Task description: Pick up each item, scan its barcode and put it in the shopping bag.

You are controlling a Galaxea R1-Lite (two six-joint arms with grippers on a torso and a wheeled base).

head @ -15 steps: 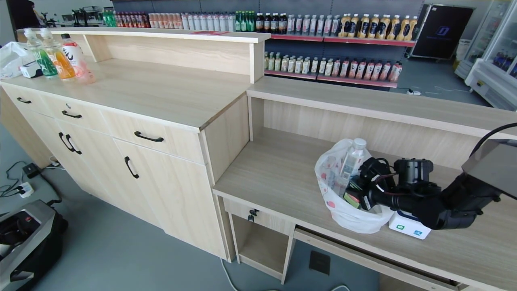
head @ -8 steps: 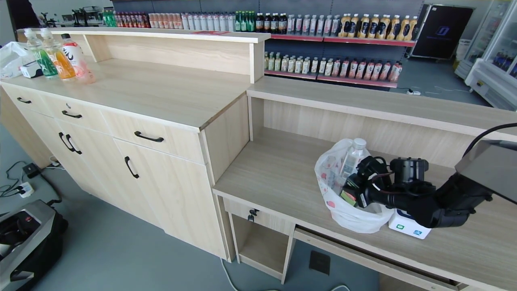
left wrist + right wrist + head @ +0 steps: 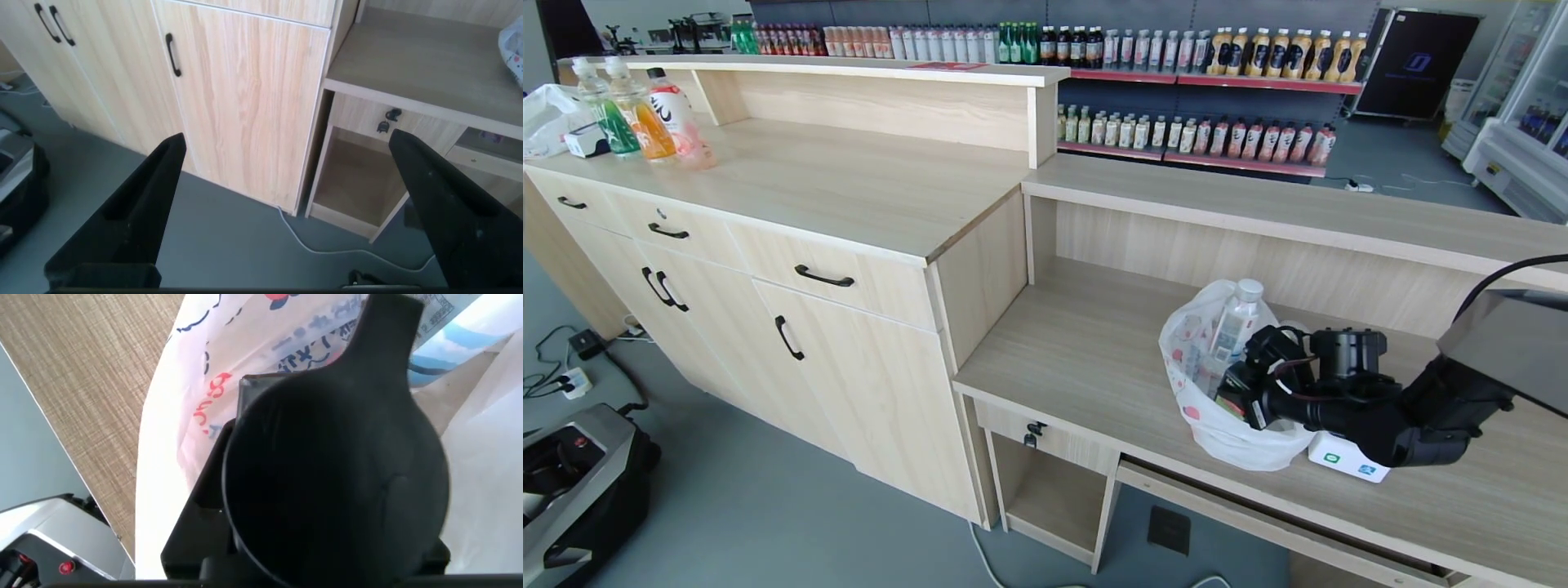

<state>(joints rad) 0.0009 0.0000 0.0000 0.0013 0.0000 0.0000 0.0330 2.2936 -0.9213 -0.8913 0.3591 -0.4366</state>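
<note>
Item [image 3: 1230, 398] gripped in R hand [image 3: 1243, 389], inside shopping bag [image 3: 1223, 445] mouth.

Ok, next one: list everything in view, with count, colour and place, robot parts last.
shopping bag: one, white with red print, on the lower desk.
bottle: one, clear with a white cap, upright in the shopping bag.
box: one, white, on the desk beside the bag.
counter bottles: three, green, orange and pink, far left on the upper counter.
shelf bottles: many, mixed colours, on racks behind.
cabinet: one, light wood with black handles, under the counter.
left gripper: black, open, above the floor by the cabinet.
right gripper: black, at the bag's mouth.
</note>
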